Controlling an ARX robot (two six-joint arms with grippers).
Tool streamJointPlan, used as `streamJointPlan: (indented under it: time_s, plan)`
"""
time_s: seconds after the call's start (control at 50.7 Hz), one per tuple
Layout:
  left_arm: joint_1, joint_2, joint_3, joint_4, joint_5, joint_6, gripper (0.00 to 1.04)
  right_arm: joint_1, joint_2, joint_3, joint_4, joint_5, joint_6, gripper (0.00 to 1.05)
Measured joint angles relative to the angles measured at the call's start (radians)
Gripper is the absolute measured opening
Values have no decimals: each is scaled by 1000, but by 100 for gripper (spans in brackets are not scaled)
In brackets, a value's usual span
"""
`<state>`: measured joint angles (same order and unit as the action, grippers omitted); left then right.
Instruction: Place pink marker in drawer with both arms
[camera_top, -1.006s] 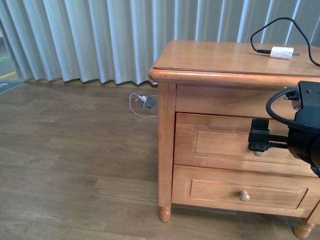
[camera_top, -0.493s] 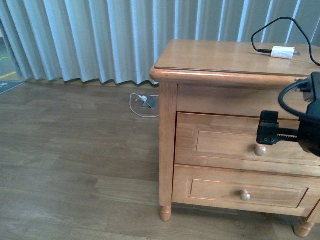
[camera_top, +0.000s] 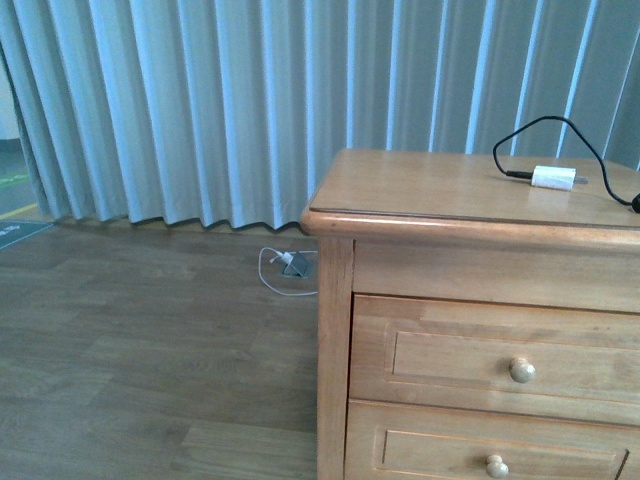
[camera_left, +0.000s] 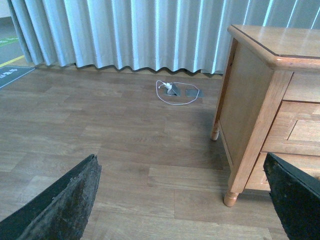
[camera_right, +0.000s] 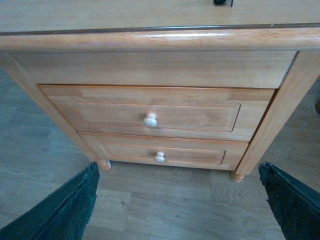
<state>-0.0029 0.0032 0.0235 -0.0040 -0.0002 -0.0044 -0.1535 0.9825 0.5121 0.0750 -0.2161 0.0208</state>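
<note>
**Both drawers shut, no marker in sight**

From the front cam we see neither arm. The cabinet (camera_top: 480, 300) fills the 4 o'clock part of the frame, w/ the top drawer (camera_top: 495, 360) closed, its knob (camera_top: 522, 370) centred on the panel; a lower drawer (camera_top: 490, 455) sits beneath, also closed. On the cabinet top at approx 2 o'clock lies a white charger plug (camera_top: 553, 178) w/ black cable (camera_top: 545, 135). We can't find the pink marker in any view. Our left gripper (camera_left: 185, 200) is spread wide, holding nothing, over the wood floor (camera_left: 100, 130) beside the cabinet. Our right gripper (camera_right: 177, 200) is likewise spread wide and empty, facing the drawer fronts. Curtain (camera_top: 250, 100) behind; a white cord (camera_top: 285, 270) on the floor.
</note>
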Motion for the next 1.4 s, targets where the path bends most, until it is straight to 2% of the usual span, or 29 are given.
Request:
streamJointPlan:
  time_s: [0.177, 0.493, 0.513, 0.611, 0.67, 0.946, 1.025, 1.104, 1.4]
  plan:
    - [0, 0, 0, 0, 0, 0, 99, -77, -260, -19, -220, -30, -16, 96]
    - [0, 0, 0, 0, 0, 0, 99, -89, -300, -27, -232, -33, -17, 96]
    - [0, 0, 0, 0, 0, 0, 99, -88, -306, -37, -206, -29, -15, 95]
    - [0, 0, 0, 0, -2, 0, 99, -63, -366, -178, 114, 13, -16, 78]
    - [0, 0, 0, 0, -1, 0, 99, -41, -400, -232, 212, 34, -16, 67]
    - [0, 0, 0, 0, 0, 0, 99, 39, -513, -360, 234, 110, -17, 17]
    - [0, 0, 0, 0, 0, 0, 99, 110, -547, -380, 225, 203, -16, 3]
    - [0, 0, 0, 0, 0, 0, 99, 145, -576, -399, 218, 208, -19, 1]
    - [0, 0, 0, 0, 0, 0, 99, 150, -669, -447, 175, 215, -19, 1]
